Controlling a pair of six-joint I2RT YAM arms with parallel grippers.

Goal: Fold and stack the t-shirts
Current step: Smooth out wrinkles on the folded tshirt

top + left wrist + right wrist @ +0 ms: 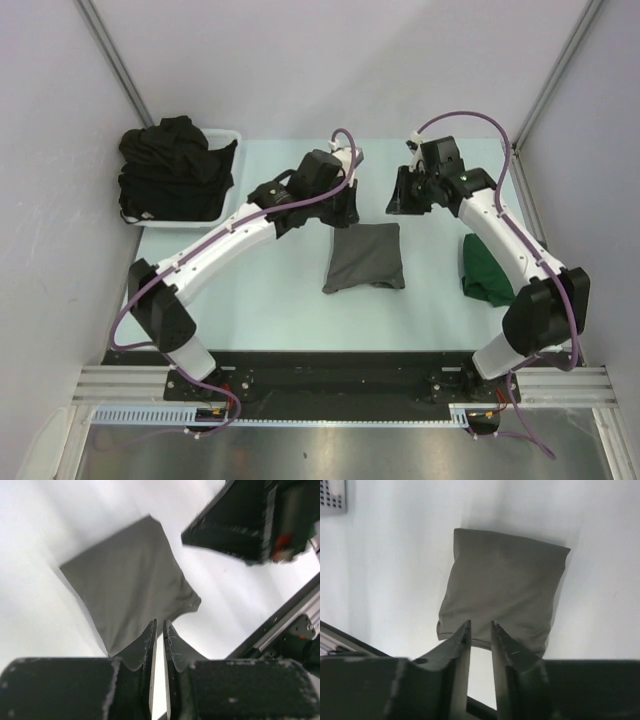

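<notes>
Left pincer (160,623) barely parted, right pincer (480,625) ajar, both empty, near far edge of grey t-shirt (365,257).

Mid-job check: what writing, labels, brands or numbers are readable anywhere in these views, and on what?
No readable text in any view.
Folded charcoal grey t-shirt: plain, no print or label showing.
Dark green t-shirt: plain.
Black t-shirts piled in the white plastic basket: nothing legible at this size.
</notes>
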